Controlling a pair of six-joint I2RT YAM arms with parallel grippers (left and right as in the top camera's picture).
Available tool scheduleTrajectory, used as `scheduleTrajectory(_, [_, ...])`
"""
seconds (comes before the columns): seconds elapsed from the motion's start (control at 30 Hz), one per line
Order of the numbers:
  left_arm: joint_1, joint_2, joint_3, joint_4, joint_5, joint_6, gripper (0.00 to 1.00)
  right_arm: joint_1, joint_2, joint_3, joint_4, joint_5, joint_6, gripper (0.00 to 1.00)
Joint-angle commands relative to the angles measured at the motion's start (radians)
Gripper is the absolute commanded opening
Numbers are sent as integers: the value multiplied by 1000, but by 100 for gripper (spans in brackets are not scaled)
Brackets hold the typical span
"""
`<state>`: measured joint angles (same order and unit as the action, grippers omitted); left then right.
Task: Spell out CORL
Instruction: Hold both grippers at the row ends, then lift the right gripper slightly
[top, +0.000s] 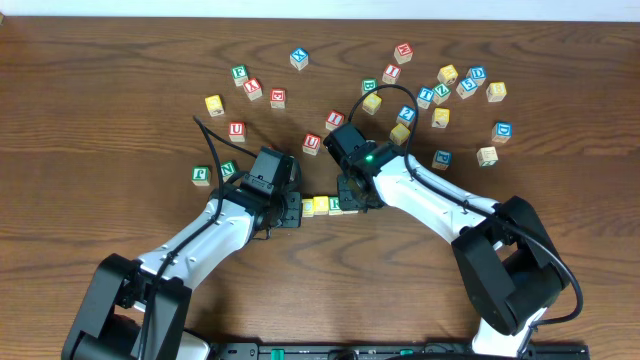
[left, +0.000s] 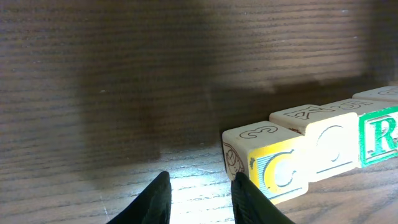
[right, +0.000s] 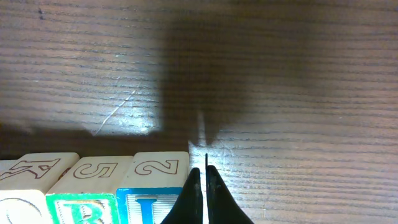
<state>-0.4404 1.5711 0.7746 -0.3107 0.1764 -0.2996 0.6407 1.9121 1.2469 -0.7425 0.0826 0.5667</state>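
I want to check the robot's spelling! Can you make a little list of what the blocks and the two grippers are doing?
row: four blocks side by side on the table
first: yellow C block
second: pale O block
third: green R block
fourth: blue block, letter partly cut off
left gripper: open, empty, beside the C block
right gripper: shut, holding nothing, at the blue block's end
spare blocks: scattered farther back
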Motion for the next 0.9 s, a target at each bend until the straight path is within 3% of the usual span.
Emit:
scheduleTrajectory(0.0, [-5,4,-5,6,17,-2,35,16,5,-5,6,-33,13,1])
scheduleTrajectory(0.23, [-5,4,-5,6,13,-2,51,16,5,-5,6,-33,13,1])
scheduleTrajectory(0.33, [-5,4,-5,6,13,-2,52,16,5,-5,6,-33,13,1])
scheduleTrajectory(0.4, [-5,4,-5,5,13,-2,45,16,5,-5,6,-33,13,1])
scheduleTrajectory(0.43, [-5,4,-5,5,14,-2,36,16,5,-5,6,-32,13,1])
scheduleTrajectory(0.6, [-5,4,-5,5,13,-2,35,16,5,-5,6,-32,13,1])
scheduleTrajectory(0.73, [-5,4,-5,2,13,-2,19,16,5,-5,6,-32,13,1])
scheduleTrajectory(0.77, [-5,4,-5,2,13,-2,10,16,5,-5,6,-32,13,1])
scheduleTrajectory(0.87, [-5,4,-5,2,13,-2,8,16,5,-5,6,-32,13,1])
